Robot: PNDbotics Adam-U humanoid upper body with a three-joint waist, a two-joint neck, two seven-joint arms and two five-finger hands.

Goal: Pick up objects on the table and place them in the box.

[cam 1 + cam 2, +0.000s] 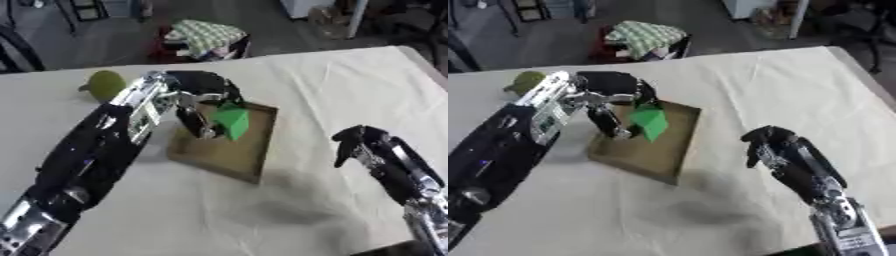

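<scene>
A shallow brown cardboard box (254,150) lies on the white-covered table. My left hand (199,107) hangs over the box, its fingers curled round a bright green block (233,121) held above the box floor. An olive-green rounded object (106,84) sits on the table behind my left arm, near the far left. My right hand (357,142) hovers to the right of the box, fingers curled downward and holding nothing.
The table's far edge runs behind the box; beyond it on the floor stands a bin with a checked cloth (206,35). The table's right edge (424,62) slants down the upper right.
</scene>
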